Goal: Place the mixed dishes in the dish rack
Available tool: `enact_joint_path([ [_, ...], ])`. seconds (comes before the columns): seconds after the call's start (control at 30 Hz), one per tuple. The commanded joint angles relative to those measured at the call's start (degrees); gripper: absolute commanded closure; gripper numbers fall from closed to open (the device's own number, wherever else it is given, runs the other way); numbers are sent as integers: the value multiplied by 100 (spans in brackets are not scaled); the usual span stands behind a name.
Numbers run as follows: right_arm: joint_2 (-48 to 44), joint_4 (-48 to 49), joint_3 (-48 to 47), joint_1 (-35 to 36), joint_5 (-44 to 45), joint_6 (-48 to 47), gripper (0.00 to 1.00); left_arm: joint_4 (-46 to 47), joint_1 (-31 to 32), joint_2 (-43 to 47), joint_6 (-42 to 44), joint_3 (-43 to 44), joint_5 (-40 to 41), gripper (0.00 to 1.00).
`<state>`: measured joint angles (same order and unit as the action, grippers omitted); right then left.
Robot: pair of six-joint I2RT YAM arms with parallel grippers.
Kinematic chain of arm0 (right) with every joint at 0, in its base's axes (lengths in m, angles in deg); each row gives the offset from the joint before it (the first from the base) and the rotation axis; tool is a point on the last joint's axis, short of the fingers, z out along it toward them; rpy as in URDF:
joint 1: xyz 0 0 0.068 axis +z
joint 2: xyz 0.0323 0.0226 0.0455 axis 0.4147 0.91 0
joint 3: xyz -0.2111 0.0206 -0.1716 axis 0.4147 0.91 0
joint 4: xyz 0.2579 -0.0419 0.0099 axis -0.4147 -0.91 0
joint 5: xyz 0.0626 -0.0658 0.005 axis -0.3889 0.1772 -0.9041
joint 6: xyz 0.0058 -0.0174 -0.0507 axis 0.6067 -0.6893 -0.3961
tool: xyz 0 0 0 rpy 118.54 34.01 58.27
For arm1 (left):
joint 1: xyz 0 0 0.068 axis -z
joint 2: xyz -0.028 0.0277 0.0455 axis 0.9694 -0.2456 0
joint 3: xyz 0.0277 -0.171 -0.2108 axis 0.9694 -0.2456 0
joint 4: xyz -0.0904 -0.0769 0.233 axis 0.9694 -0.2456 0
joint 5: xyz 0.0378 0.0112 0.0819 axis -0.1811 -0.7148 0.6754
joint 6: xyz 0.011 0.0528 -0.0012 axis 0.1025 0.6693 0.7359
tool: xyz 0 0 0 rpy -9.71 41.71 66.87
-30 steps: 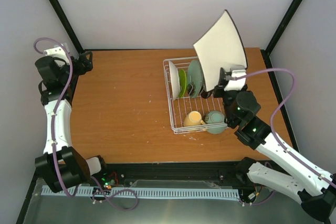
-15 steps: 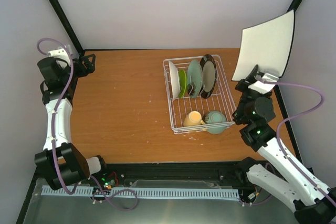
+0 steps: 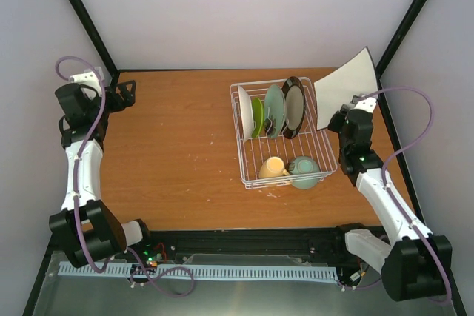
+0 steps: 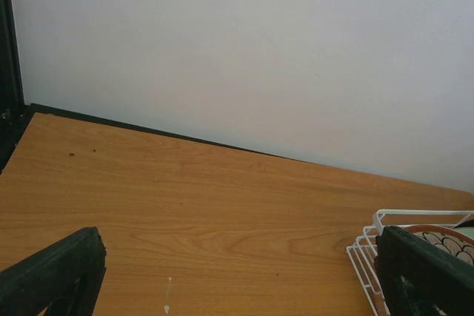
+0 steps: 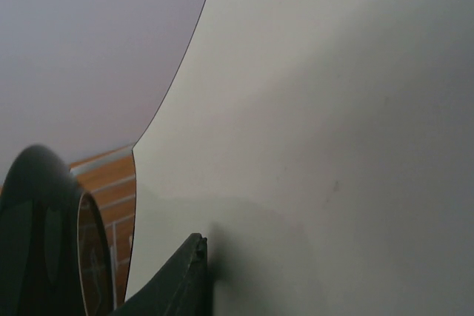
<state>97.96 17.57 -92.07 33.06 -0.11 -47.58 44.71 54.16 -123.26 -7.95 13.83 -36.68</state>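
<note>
Matt wood-grain table (image 3: 178, 146), white-coated wire dish rack (image 3: 255, 168), smooth white square plate (image 3: 341, 98).

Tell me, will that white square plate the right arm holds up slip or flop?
Probably stiff: the white square plate shows no sag though the right gripper pinches only one edge. Its smooth face looks slippery, so it might swivel in that small grip.
</note>
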Motion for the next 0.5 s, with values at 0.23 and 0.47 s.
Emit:
enact_joint_path([
  [0.23,515,1155,-318,-301,-1498,-9,97,164,-66,-165,100,-75,-41,0],
  [0.47,748,1436,-310,-261,-1236,-545,97,217,-68,-213,96,-74,-32,0],
])
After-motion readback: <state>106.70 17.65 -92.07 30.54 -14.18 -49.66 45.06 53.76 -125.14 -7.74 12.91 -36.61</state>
